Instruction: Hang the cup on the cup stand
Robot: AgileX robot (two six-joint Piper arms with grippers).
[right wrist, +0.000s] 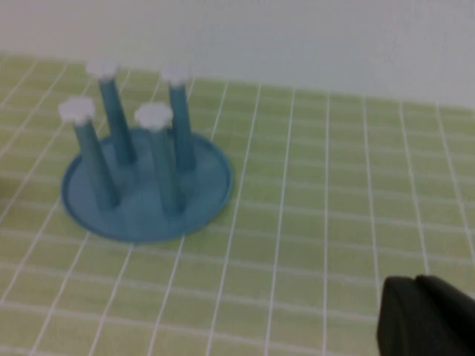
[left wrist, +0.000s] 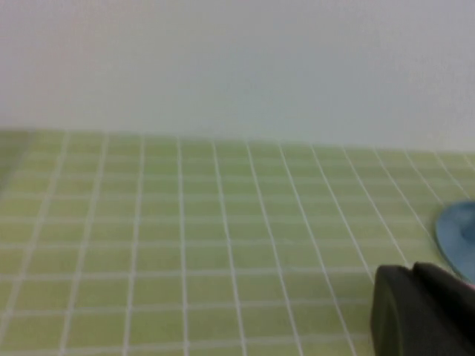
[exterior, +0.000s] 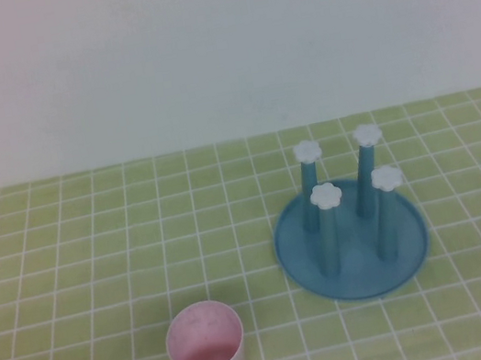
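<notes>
The cup (exterior: 207, 349) stood upright, mouth up, on the tabletop (exterior: 69, 266) left of and nearer than the cup stand (exterior: 351, 237), favouring the left hand (left wrist: 423, 311); both it and the right hand (right wrist: 427, 319) were pressed together, empty.

One pale pink speckled plastic cup (exterior: 207, 349). One blue round plastic cup stand (exterior: 352, 240), carrying four upright blue pegs (exterior: 328, 237), each capped by a white flower-shaped top (exterior: 325, 195) (four caps counted). One green-tiled desk (exterior: 69, 266).
</notes>
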